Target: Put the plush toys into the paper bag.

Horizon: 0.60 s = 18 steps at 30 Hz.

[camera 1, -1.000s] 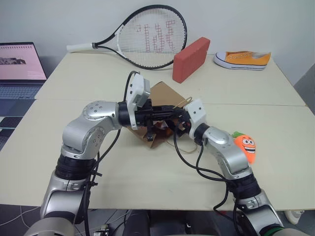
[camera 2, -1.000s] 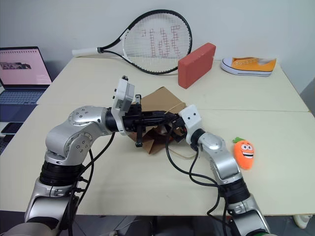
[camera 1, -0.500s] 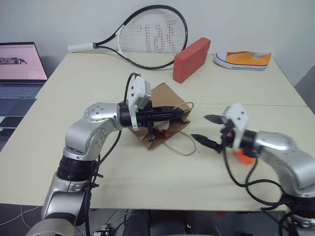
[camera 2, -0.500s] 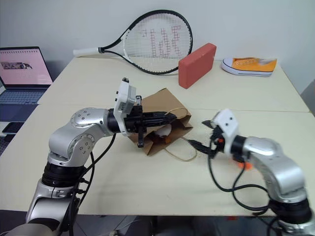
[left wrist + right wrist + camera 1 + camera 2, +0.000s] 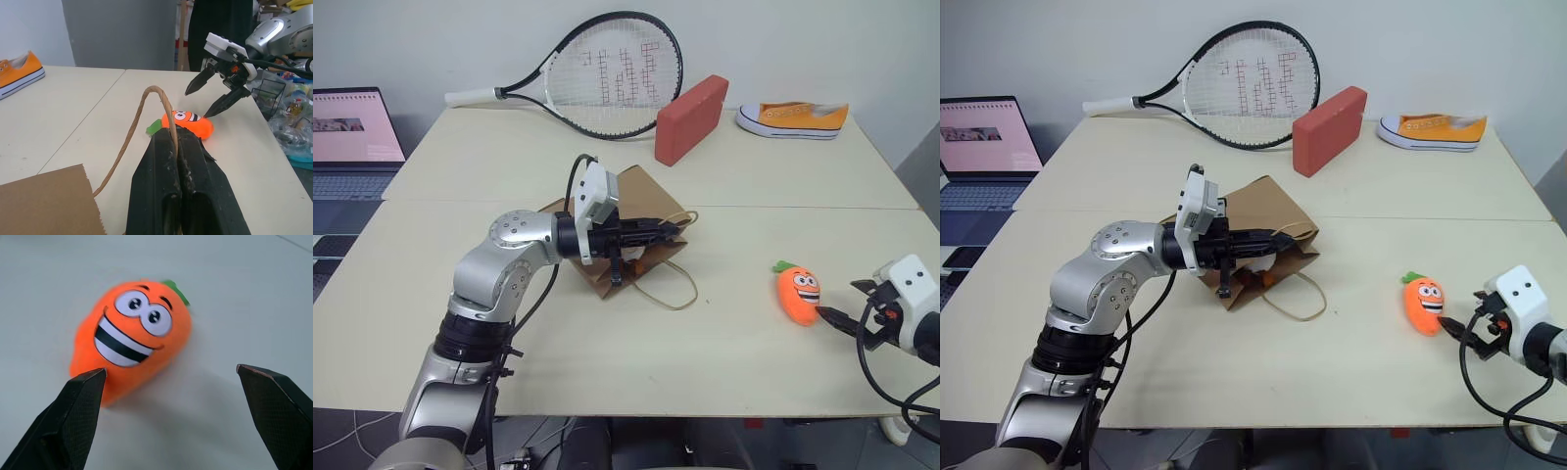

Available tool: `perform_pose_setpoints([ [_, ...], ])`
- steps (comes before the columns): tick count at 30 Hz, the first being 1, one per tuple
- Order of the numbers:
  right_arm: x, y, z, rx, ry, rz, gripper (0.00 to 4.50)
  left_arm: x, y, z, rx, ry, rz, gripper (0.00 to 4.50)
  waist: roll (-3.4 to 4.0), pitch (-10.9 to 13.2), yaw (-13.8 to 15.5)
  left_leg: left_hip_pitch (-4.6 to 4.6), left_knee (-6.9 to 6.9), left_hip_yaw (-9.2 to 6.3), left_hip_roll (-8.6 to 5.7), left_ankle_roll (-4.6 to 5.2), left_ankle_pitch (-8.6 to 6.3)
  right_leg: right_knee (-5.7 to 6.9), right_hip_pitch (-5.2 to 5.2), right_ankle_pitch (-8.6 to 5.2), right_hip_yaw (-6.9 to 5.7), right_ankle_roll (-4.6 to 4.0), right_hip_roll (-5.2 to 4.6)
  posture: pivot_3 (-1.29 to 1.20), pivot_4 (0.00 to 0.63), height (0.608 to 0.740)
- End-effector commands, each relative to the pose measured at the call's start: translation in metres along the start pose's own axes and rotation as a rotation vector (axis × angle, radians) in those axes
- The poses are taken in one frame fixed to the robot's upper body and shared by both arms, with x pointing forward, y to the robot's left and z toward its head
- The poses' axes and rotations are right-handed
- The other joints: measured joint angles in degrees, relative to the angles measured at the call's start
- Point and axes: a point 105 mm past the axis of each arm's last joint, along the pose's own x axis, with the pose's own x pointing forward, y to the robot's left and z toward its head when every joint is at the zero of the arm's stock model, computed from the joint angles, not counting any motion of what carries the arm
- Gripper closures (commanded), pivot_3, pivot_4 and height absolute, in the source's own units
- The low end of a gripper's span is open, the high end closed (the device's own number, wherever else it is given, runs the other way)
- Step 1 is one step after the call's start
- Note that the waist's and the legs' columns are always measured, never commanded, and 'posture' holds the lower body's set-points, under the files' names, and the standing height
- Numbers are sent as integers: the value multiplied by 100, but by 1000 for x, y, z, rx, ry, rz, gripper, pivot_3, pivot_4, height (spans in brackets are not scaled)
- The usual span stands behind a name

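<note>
The paper bag (image 5: 1263, 240) lies on its side near the middle of the table (image 5: 1185, 352), its mouth facing the robot's right. Its interior is largely hidden behind the left gripper (image 5: 1273, 239); only a sliver of something pale and orange-brown shows inside the opening, too small to identify. The egg toy cannot be made out with certainty.

The left gripper points level toward the robot's right, its fingers pressed together on the bag's upper cord handle (image 5: 146, 110) (the cord rises in a loop from between the black fingers in the left wrist view). A second cord loop (image 5: 1295, 299) lies flat on the table in front of the bag's mouth.

The carrot toy (image 5: 1423, 303) lies on the table well to the right of the bag, green top away from the robot, face up. The right gripper (image 5: 1462, 328) sits low at the table's right side, just beside the carrot's near end, its fingers (image 5: 78, 416) spread wide. In the right wrist view the carrot lies ahead of them, nearer one finger. The right arm is cut off by the frame edge.

Bare tabletop lies between bag and carrot. The tennis racket (image 5: 1244, 83), red block (image 5: 1330, 116) and sneaker (image 5: 1435, 129) lie along the far edge; a laptop (image 5: 984, 147) stands beyond the left edge.
</note>
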Motion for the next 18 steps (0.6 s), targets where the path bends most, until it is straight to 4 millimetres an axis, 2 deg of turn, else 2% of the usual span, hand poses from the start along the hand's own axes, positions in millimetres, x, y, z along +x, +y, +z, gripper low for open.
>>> perform_pose_setpoints([
  [1,7,4,6,59,-54,16,43,1,-1,9,40,-22,-13,4500,0,0,4,-1,1,0,0,0,0,0,0,0,0,0,0,0,150,740],
  [4,18,8,7,128,-82,37,43,0,0,11,43,-22,-10,4500,1,0,2,-4,6,1,0,0,0,-2,0,0,2,0,0,0,150,740],
  [7,27,9,2,136,-56,38,625,-3,1,12,47,-21,6,4500,0,0,16,-6,8,-2,-2,0,0,0,0,0,2,1,0,0,150,740],
  [11,30,10,3,140,-53,47,1957,-8,3,13,47,-20,26,4500,1,0,16,-8,8,-3,-3,0,0,-1,0,1,3,1,0,0,150,740],
  [16,29,12,9,136,-65,73,3861,-15,7,17,45,-28,50,4500,1,0,9,-5,8,-2,-3,0,0,0,1,1,3,1,0,0,150,740],
  [18,29,16,12,133,-72,92,4470,-16,8,18,45,-32,54,4500,1,0,10,-6,10,-2,-3,0,0,0,1,1,3,1,0,0,150,740],
])
